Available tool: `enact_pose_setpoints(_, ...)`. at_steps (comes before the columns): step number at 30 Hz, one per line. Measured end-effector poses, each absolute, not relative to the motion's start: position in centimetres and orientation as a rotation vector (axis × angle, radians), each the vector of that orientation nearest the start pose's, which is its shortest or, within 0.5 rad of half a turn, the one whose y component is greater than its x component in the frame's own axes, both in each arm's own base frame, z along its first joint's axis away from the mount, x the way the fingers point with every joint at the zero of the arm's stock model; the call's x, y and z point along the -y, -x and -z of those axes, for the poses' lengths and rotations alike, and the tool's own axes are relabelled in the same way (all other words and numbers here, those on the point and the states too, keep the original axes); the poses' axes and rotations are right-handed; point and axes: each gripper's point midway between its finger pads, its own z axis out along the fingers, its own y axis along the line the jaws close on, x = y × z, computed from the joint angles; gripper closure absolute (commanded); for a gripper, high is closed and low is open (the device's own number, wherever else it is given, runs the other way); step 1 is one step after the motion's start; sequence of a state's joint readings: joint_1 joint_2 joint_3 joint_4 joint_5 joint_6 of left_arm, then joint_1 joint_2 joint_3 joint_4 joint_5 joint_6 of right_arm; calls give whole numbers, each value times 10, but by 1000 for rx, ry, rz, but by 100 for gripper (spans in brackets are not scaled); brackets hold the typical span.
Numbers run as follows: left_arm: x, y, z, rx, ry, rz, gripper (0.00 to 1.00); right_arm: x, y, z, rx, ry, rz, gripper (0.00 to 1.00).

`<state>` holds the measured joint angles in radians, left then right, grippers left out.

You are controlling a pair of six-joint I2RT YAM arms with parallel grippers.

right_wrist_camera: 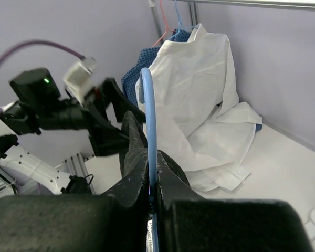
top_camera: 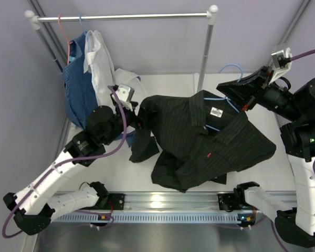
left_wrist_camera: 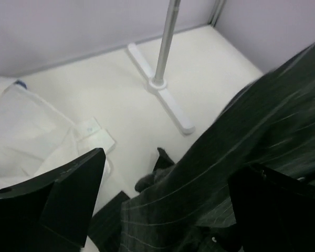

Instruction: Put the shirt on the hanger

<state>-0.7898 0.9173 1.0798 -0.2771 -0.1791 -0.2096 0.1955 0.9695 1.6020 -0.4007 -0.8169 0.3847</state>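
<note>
Black pinstriped shirt [top_camera: 205, 142] hangs crumpled above the white desk [top_camera: 163, 89], soft, floppy and likely to slide; collar or shoulder seam looks best to hold. One light-blue wire hanger [right_wrist_camera: 148, 131], thin and stiff, is pinched in the closed right tool [right_wrist_camera: 152, 194]. Left tool [left_wrist_camera: 163, 210] gapes wide over cloth, probably holding nothing. Two arms, one rail [top_camera: 131, 17].
</note>
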Motion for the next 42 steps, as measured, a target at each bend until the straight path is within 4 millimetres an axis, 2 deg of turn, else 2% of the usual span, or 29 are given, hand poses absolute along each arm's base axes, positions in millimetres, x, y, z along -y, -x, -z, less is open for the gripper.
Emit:
enact_pose_setpoints(2, 220, -248, -387, -1621, -384, 603, 2, -178, -191, -523, -1385, 589, -1007, 100)
enact_pose_setpoints(4, 216, -239, -432, -1529, -422, 612, 2, -177, -194, -519, -1394, 591, -987, 100)
enact_pose_setpoints(7, 218, -218, -496, -1369, -517, 674, 2, -175, -196, -510, -1409, 597, -962, 100)
enact_pose_setpoints(10, 236, -191, -548, -1210, -671, 785, 2, -176, -193, -502, -1416, 632, -954, 100)
enact_pose_setpoints(12, 260, -179, -567, -1130, -788, 875, 2, -177, -189, -500, -1406, 667, -949, 100)
enact_pose_setpoints(13, 275, -175, -569, -1103, -860, 929, 2, -177, -187, -500, -1397, 683, -943, 100)
enact_pose_setpoints(16, 326, -171, -550, -1091, -1070, 1110, 2, -177, -180, -495, -1380, 723, -937, 100)
enact_pose_setpoints(18, 353, -176, -525, -1128, -1168, 1214, 2, -178, -177, -490, -1376, 745, -938, 100)
enact_pose_setpoints(21, 381, -185, -472, -1266, -1282, 1374, 2, -178, -172, -484, -1372, 769, -936, 100)
enact_pose_setpoints(23, 387, -187, -451, -1333, -1315, 1459, 4, -179, -170, -480, -1372, 784, -940, 100)
enact_pose_setpoints(25, 386, -183, -445, -1368, -1335, 1550, 6, -179, -168, -478, -1370, 794, -943, 100)
enact_pose_setpoints(30, 377, -162, -457, -1340, -1386, 1729, 10, -180, -166, -475, -1371, 807, -954, 100)
enact_pose_setpoints(32, 375, -155, -457, -1337, -1406, 1772, 11, -180, -166, -474, -1372, 809, -956, 100)
enact_pose_setpoints(34, 375, -151, -454, -1355, -1413, 1807, 15, -181, -165, -471, -1378, 808, -959, 100)
enact_pose_setpoints(37, 376, -148, -452, -1389, -1405, 1836, 23, -181, -166, -469, -1383, 807, -961, 100)
enact_pose_setpoints(42, 380, -152, -445, -1432, -1372, 1842, 25, -181, -167, -469, -1384, 808, -958, 100)
